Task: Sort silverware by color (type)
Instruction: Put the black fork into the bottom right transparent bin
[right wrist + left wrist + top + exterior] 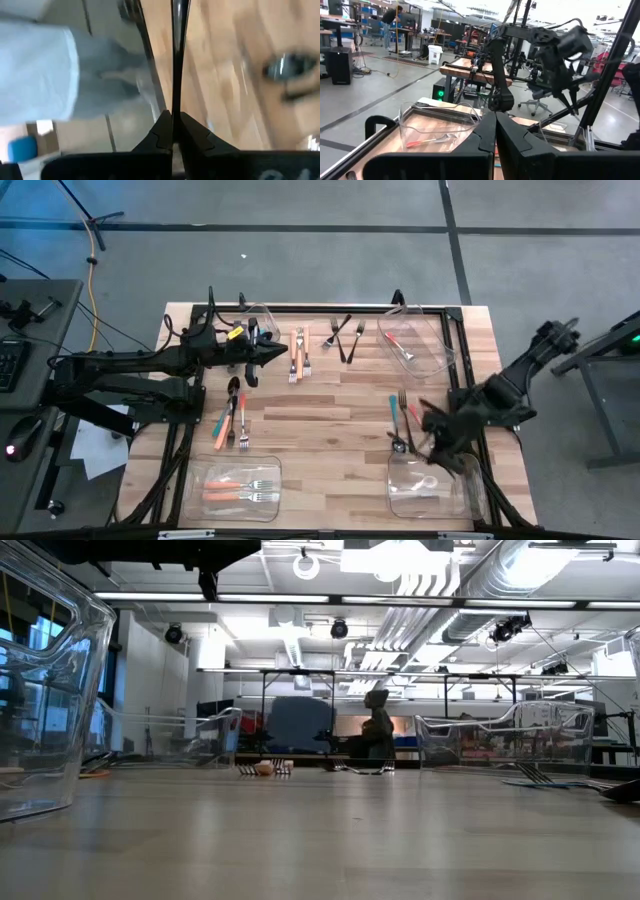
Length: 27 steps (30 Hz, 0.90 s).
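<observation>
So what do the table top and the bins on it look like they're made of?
Table top: looks like wood, pale butcher-block strips with visible grain lines and a matte finish. Bins, such as the one with orange-handled forks and the one at the far right: apparently clear hard plastic; the wood shows through them, and their rims catch glossy highlights. Glass can't be ruled out by look alone.

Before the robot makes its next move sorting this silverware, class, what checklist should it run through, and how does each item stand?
1. Left gripper free: ok, shut on nothing, beside the loose orange forks.
2. Right gripper has a firm hold: ok, shut on a thin dark utensil.
3. Dark utensil is above the lower-right bin: cannot tell.
4. Lower-left bin holds one colour: ok, only the binned orange forks.
5. Table sorted: not ok, black forks lie loose.
</observation>
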Each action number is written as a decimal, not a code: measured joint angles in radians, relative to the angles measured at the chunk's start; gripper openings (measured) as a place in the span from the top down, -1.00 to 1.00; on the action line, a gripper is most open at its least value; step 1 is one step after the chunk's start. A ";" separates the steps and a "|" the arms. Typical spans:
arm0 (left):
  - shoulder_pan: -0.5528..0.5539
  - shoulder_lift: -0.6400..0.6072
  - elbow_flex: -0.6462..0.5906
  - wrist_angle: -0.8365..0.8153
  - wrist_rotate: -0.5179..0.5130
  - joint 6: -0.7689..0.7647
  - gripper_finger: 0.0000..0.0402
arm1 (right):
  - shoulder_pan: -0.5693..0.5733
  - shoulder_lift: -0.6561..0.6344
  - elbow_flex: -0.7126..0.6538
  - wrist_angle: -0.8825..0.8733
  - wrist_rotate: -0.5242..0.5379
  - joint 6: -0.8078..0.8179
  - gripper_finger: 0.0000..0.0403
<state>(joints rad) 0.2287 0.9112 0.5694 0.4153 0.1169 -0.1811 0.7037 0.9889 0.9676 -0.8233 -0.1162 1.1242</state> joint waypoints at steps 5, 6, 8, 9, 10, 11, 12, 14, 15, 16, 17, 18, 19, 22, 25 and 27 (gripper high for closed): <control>0.000 0.000 0.000 0.000 0.000 0.001 1.00 | 0.148 0.071 0.000 -0.029 -0.012 0.075 1.00; 0.000 0.000 0.000 0.000 -0.003 0.001 1.00 | 0.168 0.092 0.000 -0.030 -0.012 0.076 1.00; 0.000 0.000 0.000 0.000 -0.024 0.002 1.00 | 0.197 0.141 0.000 -0.033 -0.012 0.065 1.00; 0.000 0.000 0.000 0.000 -0.039 0.002 1.00 | 0.207 0.169 0.000 -0.037 -0.012 0.059 1.00; 0.000 0.000 0.000 0.000 -0.052 0.002 1.00 | 0.217 0.197 0.000 -0.041 -0.012 0.049 1.00; 0.000 0.000 0.000 0.000 -0.064 0.003 1.00 | 0.225 0.225 0.000 -0.044 -0.012 0.044 1.00; 0.000 0.000 0.000 0.000 -0.073 0.003 1.00 | 0.231 0.254 0.000 -0.047 -0.013 0.032 1.00; 0.000 0.000 0.000 0.000 -0.081 0.003 1.00 | 0.241 0.311 0.000 -0.055 -0.017 0.015 1.00; 0.000 0.000 0.000 0.000 -0.081 0.003 1.00 | 0.243 0.340 0.000 -0.056 -0.018 0.011 1.00; 0.000 0.000 0.000 0.000 -0.081 0.003 1.00 | 0.246 0.369 0.000 -0.052 -0.022 0.011 1.00; 0.000 0.000 0.000 0.000 -0.081 0.003 1.00 | 0.248 0.396 0.000 -0.048 -0.027 0.008 1.00; 0.000 0.000 0.000 0.000 -0.081 0.002 1.00 | 0.248 0.425 0.000 -0.043 -0.035 -0.001 1.00; 0.000 0.000 0.000 0.000 -0.081 0.002 1.00 | 0.248 0.452 0.000 -0.037 -0.051 -0.007 1.00; 0.000 0.000 0.000 0.001 -0.081 0.002 1.00 | 0.248 0.531 0.000 -0.027 -0.077 -0.030 1.00; 0.000 0.000 0.000 0.001 -0.081 0.001 1.00 | 0.248 0.596 0.000 -0.016 -0.077 -0.033 1.00; 0.000 0.000 0.001 0.001 -0.081 0.000 1.00 | 0.248 0.631 0.000 -0.002 -0.077 -0.033 1.00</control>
<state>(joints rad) 0.2287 0.9112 0.5701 0.4168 0.0357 -0.1814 0.9514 1.6200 0.9676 -0.8253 -0.1936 1.0912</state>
